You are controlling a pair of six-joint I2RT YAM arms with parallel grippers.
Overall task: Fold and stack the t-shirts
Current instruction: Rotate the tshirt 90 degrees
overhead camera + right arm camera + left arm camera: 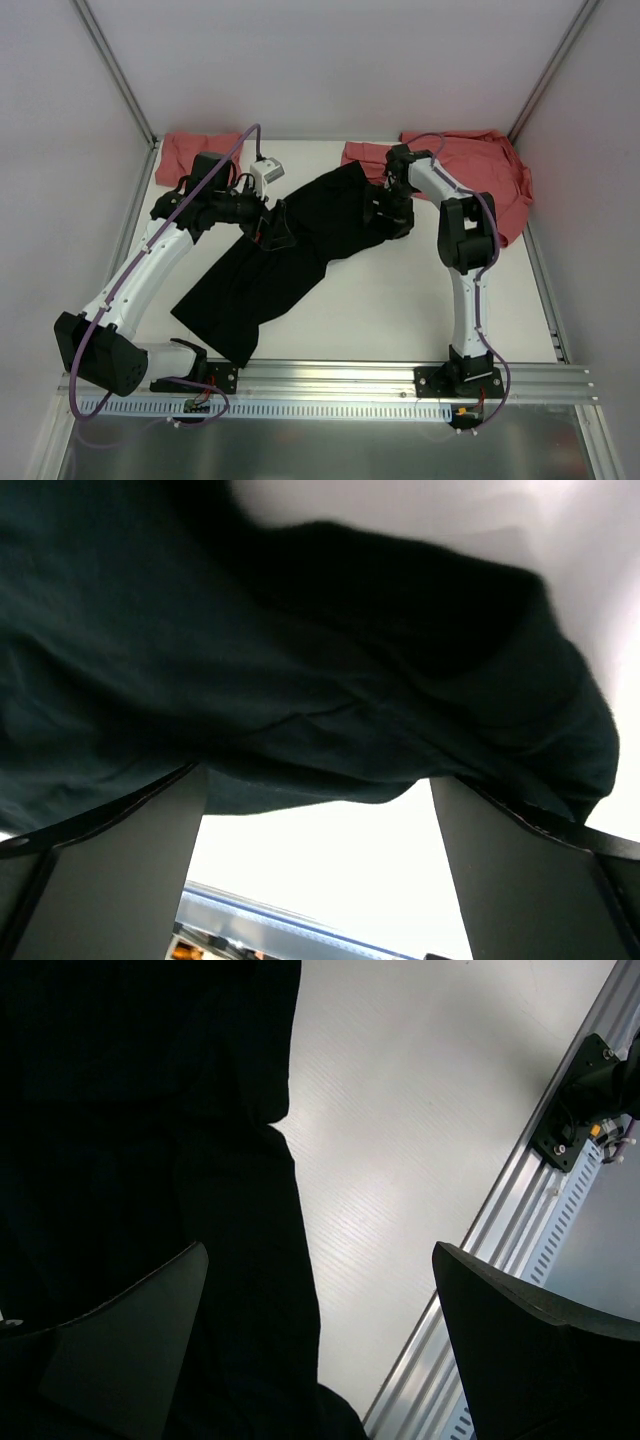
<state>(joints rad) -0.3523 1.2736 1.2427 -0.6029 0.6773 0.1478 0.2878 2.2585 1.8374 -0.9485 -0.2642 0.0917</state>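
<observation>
Top external: left end effector (pixel 273 228) and right end effector (pixel 389 216) gape wide, empty, over rumpled black t-shirt (pixel 250 285).

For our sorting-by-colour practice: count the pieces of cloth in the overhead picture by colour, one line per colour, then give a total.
Black t-shirt: 1
Salmon-red heaps: 2, one at the far left, one at the far right; how many shirts each holds cannot be told
Total: 3

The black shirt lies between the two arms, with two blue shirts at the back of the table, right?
Not blue: the left back shirt and the right back shirt are salmon-red, as the top view shows. The black shirt is as you say.
</observation>
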